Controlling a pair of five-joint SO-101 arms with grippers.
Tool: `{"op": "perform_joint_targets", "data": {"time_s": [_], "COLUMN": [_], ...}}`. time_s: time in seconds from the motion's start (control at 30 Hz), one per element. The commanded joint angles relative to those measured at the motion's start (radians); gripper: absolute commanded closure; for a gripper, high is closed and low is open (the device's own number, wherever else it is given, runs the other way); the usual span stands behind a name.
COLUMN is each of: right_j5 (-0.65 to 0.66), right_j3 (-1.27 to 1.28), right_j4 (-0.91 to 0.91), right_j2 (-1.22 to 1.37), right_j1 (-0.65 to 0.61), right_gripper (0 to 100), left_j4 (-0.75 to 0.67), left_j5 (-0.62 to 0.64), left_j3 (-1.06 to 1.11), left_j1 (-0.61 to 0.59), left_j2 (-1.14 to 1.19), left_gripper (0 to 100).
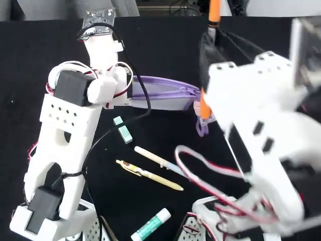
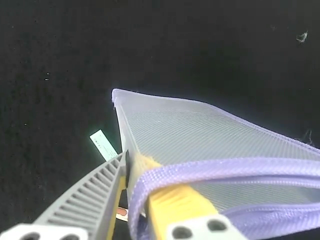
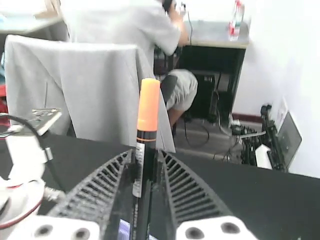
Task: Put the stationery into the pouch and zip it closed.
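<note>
A purple-trimmed mesh pouch [image 1: 163, 93] lies at the table's middle back. My left gripper [image 1: 127, 95] is shut on its left end; in the left wrist view the gripper [image 2: 132, 162] pinches the pouch [image 2: 200, 135] at its purple edge. My right gripper [image 1: 209, 52] hangs above the pouch's right end, shut on an orange marker [image 1: 214, 11] held upright, whose lower tip is near the zipper end. In the right wrist view the marker [image 3: 146, 125] stands between the fingers [image 3: 107, 180] of the gripper [image 3: 145, 167]. A mint eraser [image 1: 123, 129], a white pen [image 1: 153, 158], a yellow pen [image 1: 150, 175] and a green glue stick [image 1: 150, 225] lie in front.
The table [image 1: 165, 40] is covered in black cloth. The eraser [image 2: 103, 145] also lies beside the pouch's corner in the left wrist view. Both arm bases stand at the front edge. Red and white cables [image 1: 200, 170] loop from the right arm over the pens' area.
</note>
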Motion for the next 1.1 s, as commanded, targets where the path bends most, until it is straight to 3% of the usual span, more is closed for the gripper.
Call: {"op": "perform_joint_targets", "data": {"time_s": [0.0, 0.17, 0.47, 0.83, 1.07], "right_j5": [-0.008, -0.008, -0.009, -0.011, -0.080], "right_j3": [0.050, 0.298, 0.984, 1.486, 1.801], "right_j4": [-0.051, -0.203, -0.740, -1.163, -1.439], "right_j2": [-0.101, -0.225, -0.595, -0.886, -0.990], "right_j1": [-0.014, -0.014, -0.014, -0.015, -0.074], "right_gripper": [98.8, 98.8, 98.8, 98.8, 98.8], "left_j4": [-0.011, -0.008, -0.008, -0.009, -0.012], "left_j5": [0.011, 0.006, 0.006, 0.011, 0.011], "left_j3": [-0.005, -0.004, -0.004, -0.004, -0.004], "left_j1": [0.007, 0.053, 0.077, 0.079, 0.082], "left_j2": [-0.048, -0.048, -0.048, -0.048, -0.046], "left_gripper": [97, 97, 97, 97, 97]}}
